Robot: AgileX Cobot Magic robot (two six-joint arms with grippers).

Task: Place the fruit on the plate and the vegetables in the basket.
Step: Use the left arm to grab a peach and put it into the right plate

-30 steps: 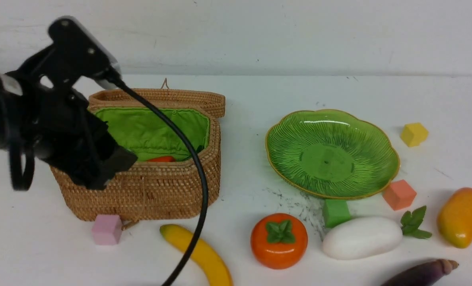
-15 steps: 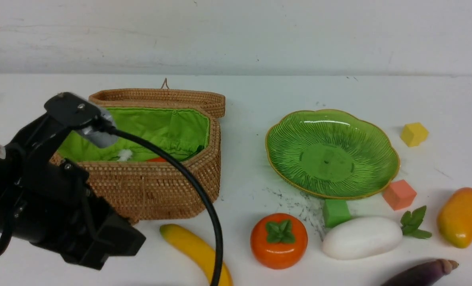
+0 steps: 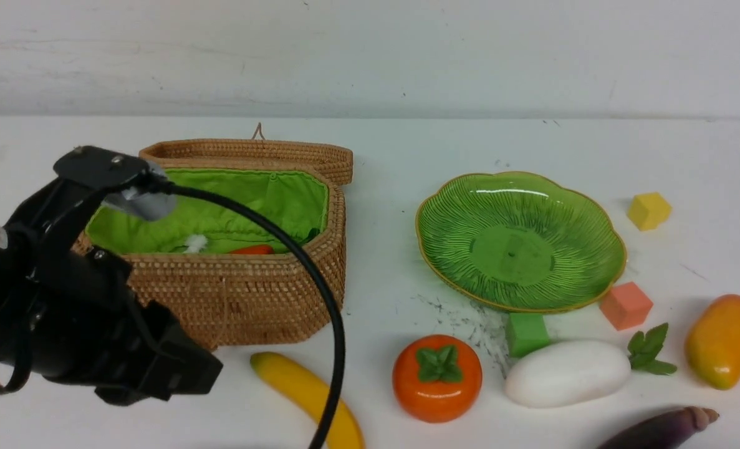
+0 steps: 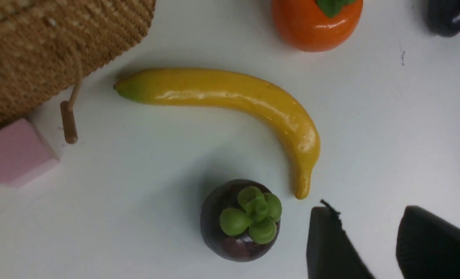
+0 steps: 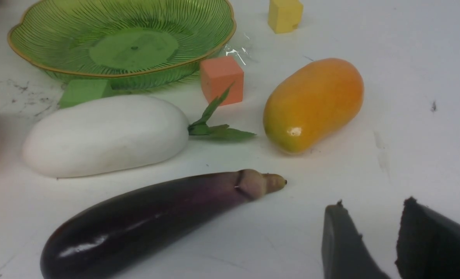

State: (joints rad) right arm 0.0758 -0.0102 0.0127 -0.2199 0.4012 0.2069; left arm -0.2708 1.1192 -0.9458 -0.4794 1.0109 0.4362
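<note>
Small dark round fruit (image 4: 214, 228): on the counter (image 4: 117, 186), just beside the banana (image 4: 230, 87), within the side its bend curls around; not seen to touch it. Left tool (image 4: 367, 207): fingers spread, nothing between them; the fruit sits outside that gap, nearer one finger than the other, and the banana's thin end is near that same finger. Height of the fingertips over the counter: well up. Main risk, if this fruit is the next pick: coming down without first shifting across would set a finger on its crown or flank, and a smooth round body would likely roll, perhaps into the banana. Closing from this offset would probably catch only air. Going wide the other way, a finger might knock the banana's thin end. Basket (image 3: 239, 299) lies beyond the banana's green tip, near it; a red-orange piece (image 3: 254, 250) shows inside. Black cable (image 3: 329, 312) crosses in front of the banana in the front view (a loop I'd watch; its clearance is unclear); a low sweep could drag it over the banana or the persimmon (image 3: 438, 396) just beside. Right tool (image 5: 373, 203): well apart from the banana, fingers parted, holding nothing.
</note>
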